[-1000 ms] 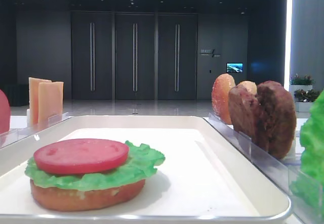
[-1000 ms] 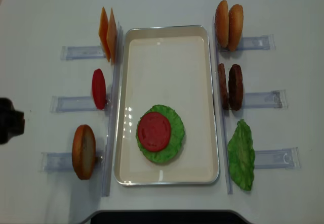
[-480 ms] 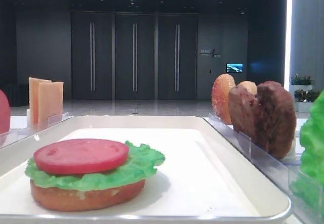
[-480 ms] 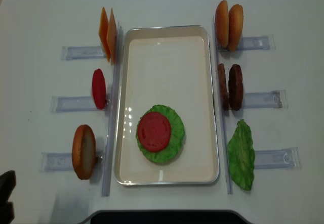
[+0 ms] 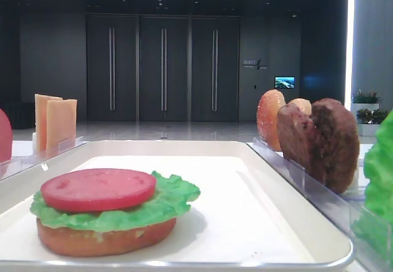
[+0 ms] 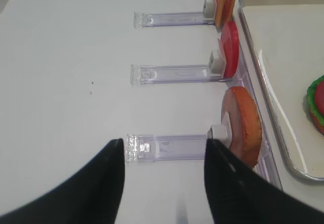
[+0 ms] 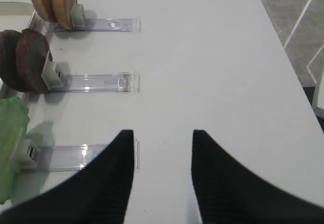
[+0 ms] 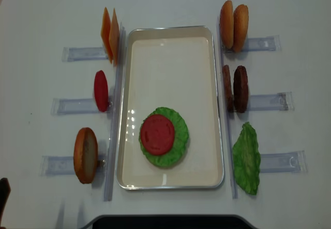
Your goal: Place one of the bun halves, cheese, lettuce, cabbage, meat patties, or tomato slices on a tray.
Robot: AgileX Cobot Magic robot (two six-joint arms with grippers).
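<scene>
Resting on the tray (image 8: pixel 170 180), a tomato slice (image 8: pixel 157 134) tops lettuce (image 8: pixel 178 136) over a bun. Both the left gripper (image 6: pixel 164 183) and right gripper (image 7: pixel 163 176) hang spread apart, holding nothing. Next layer should probably land centred, lowered flat before letting go.

The left arm (image 8: pixel 3 198) has drawn back toward the near left table corner, now barely in the overhead view.
</scene>
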